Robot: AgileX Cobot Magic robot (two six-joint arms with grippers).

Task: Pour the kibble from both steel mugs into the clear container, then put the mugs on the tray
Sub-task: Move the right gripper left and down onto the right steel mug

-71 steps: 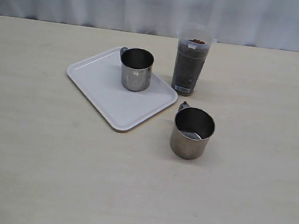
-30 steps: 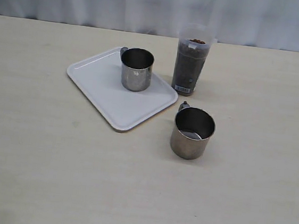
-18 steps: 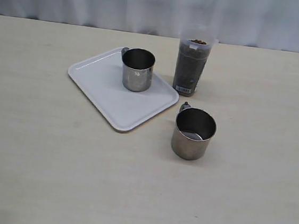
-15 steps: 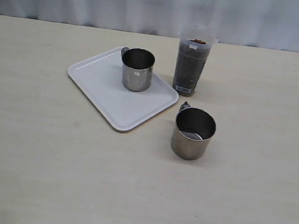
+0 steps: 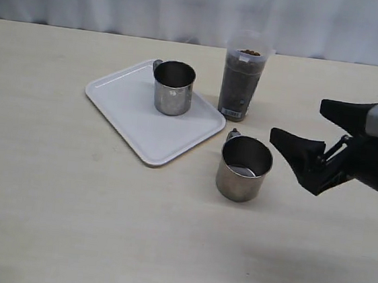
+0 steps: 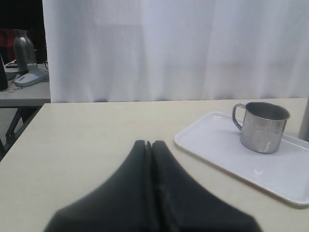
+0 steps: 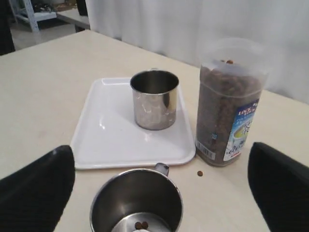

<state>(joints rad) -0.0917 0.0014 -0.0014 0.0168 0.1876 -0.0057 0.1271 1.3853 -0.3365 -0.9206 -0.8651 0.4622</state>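
Exterior view: right gripper (image 5: pixel 298 118) spread near off-tray mug (image 5: pixel 243 169); left wrist view: left gripper (image 6: pixel 148 143) pressed together.

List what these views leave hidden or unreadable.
- Far mug, on the tray: floor hidden by its own wall in every view; empty or not, cannot tell.
- Clear container: label print too small to read, right wrist view.
- Left gripper: outside the exterior view.
- Near mug: lower body cut off by the right wrist picture's edge.
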